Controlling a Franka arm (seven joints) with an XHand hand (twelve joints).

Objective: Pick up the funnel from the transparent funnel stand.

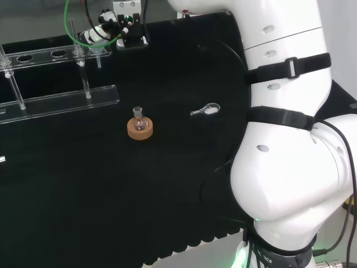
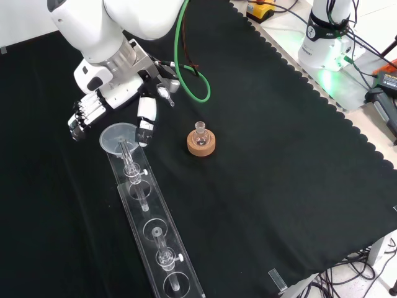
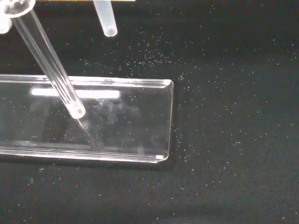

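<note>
Seeing clear glossy plastic on the funnel stand (image 3: 117, 116), matt black cloth (image 2: 279, 155) covering my counter, rough cork ring (image 2: 201, 144).

Black cloth (image 2: 260, 155); clear funnel (image 2: 118, 137); clear stand (image 2: 162, 248); tan cork ring (image 2: 201, 144); black-and-white hand (image 2: 118, 93).

Small flask (image 1: 138, 116) on cork ring (image 1: 139, 129) mid-cloth, clear funnel stand (image 1: 56, 100) to the flask's left.
</note>
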